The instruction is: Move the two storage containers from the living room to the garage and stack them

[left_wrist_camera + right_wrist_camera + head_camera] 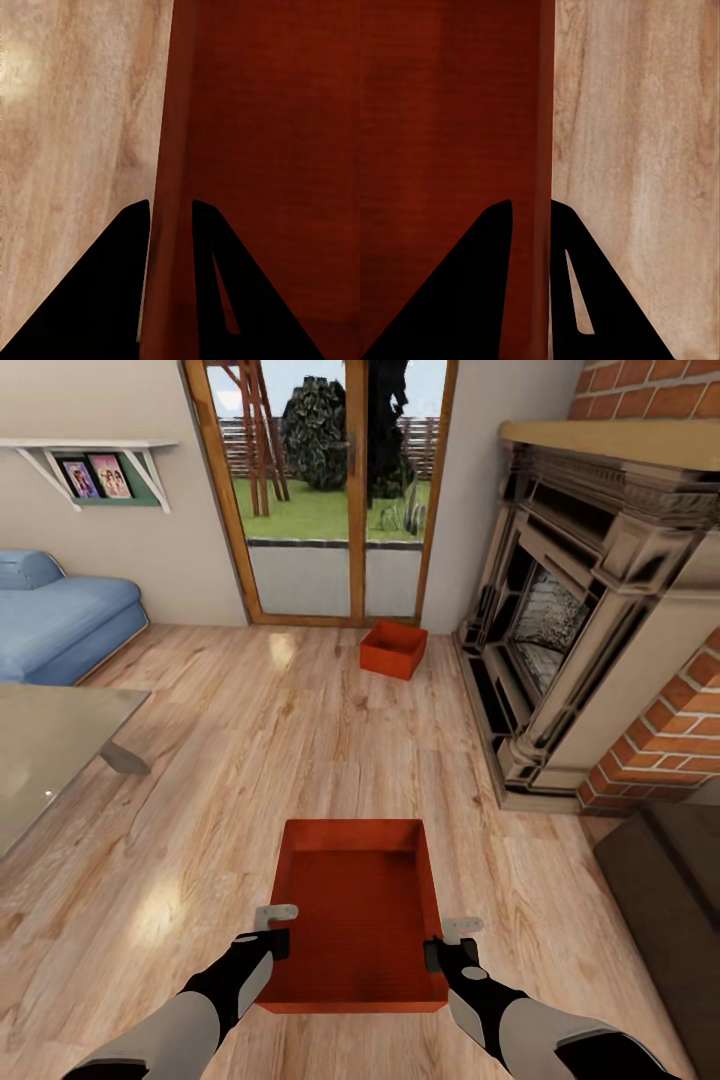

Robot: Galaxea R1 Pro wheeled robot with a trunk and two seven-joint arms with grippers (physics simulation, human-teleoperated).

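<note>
Gripping opposite side walls of an unlabelled orange-red storage container [355, 900], the left gripper [277, 928] and right gripper [447, 942] straddle them above light wood floor [250, 760]; its twin [393, 649] sits near glass doors [330, 490].

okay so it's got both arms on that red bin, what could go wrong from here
Each gripper, left and right, straddles only a thin side wall of the near container, so it may slip or tilt when lifted. The fireplace stands close on the right, a snag risk when turning.
</note>
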